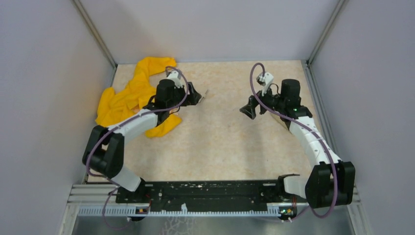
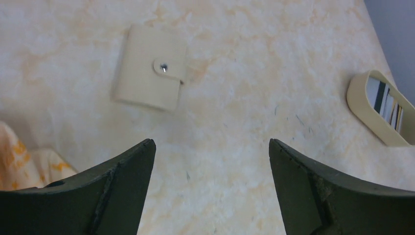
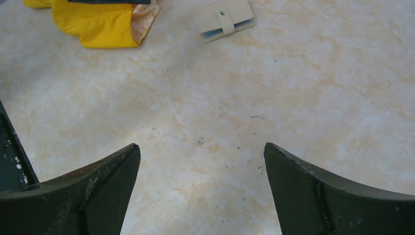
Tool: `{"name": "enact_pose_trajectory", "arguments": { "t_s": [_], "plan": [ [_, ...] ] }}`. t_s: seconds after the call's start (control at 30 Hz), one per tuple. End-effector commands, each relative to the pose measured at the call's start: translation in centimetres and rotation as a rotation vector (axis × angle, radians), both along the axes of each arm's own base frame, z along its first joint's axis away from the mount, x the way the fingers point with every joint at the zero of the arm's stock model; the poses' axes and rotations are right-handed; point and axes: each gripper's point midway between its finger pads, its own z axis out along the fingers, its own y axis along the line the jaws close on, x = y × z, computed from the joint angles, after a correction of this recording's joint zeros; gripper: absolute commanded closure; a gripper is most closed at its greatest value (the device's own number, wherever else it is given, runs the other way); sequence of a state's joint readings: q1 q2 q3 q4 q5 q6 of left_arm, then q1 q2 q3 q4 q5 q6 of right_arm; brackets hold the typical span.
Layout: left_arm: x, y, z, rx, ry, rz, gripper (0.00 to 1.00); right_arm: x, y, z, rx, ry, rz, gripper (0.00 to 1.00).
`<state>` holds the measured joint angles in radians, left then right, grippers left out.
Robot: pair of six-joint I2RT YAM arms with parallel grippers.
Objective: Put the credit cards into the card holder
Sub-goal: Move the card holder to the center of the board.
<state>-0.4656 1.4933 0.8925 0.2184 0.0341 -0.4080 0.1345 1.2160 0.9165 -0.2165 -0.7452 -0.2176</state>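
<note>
The tan card holder [image 2: 149,67] lies closed, its snap tab fastened, on the table ahead of my left gripper [image 2: 211,147]. It also shows far ahead in the right wrist view [image 3: 226,20], with blue-grey slot edges at its side. The credit cards [image 2: 386,100], pale with dark stripes, stand in an oval cream-rimmed dish [image 2: 359,95] at the far right of the left wrist view. My left gripper [image 1: 198,95] is open and empty above the table. My right gripper [image 1: 247,110] is also open and empty [image 3: 200,149] over bare table.
A crumpled yellow cloth [image 1: 129,95] lies at the back left, beside and partly under the left arm, and shows in the right wrist view [image 3: 98,22]. Grey walls enclose the table on three sides. The marbled beige tabletop [image 1: 215,142] lies between the arms.
</note>
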Motion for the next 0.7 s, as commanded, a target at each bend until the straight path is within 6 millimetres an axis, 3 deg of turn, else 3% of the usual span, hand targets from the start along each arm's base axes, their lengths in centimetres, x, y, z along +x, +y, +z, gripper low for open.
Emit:
{"name": "enact_pose_trajectory", "arguments": {
  "t_s": [0.0,0.1,0.23,0.4,0.57,0.67],
  "plan": [
    [5.8,1.2,-1.1,-0.001,0.070,0.041,0.12,-0.3,-0.2,2.2,0.035,-0.106,0.059,0.05],
    [9.0,2.0,-4.7,0.024,0.177,0.028,0.24,-0.6,-0.3,1.2,0.025,-0.094,0.062,0.05],
    [10.8,2.1,-8.0,0.125,0.300,-0.026,0.35,-0.5,-0.3,0.6,0.016,-0.072,0.068,0.06],
    [11.2,1.8,-10.5,0.166,0.365,-0.092,0.41,-0.5,-0.3,0.4,0.012,-0.074,0.070,0.06],
    [10.5,0.1,-11.6,0.105,0.409,-0.194,0.46,-0.6,-0.3,0.2,0.011,-0.073,0.071,0.06],
    [10.0,-0.4,-12.5,0.084,0.448,-0.224,0.56,-0.6,-0.3,0.2,0.012,-0.078,0.074,0.06]
  ]
}}
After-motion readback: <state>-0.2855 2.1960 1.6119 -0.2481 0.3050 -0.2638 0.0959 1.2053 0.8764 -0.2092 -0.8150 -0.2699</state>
